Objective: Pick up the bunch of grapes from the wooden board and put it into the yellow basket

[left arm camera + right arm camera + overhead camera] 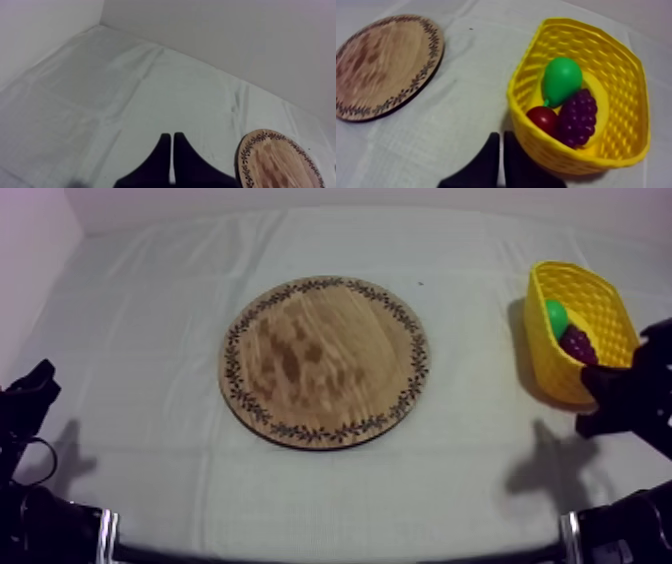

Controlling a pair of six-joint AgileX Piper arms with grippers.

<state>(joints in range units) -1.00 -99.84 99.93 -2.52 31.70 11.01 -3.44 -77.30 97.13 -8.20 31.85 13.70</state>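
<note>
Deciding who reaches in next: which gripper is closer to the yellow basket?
Right. The right gripper sits just beside the yellow basket, at its near wall, fingers together. The left gripper rests at the opposite side of the table, beyond the wooden board.

On the bench point(471, 95), the yellow basket point(632, 67) holds a green pear point(562, 80), a bunch of grapes point(578, 117) and a small red fruit point(542, 120), all touching. The right gripper point(501, 136) sits just beside the basket's near wall, jaws pressed together. The wooden board point(381, 65) lies apart.
</note>
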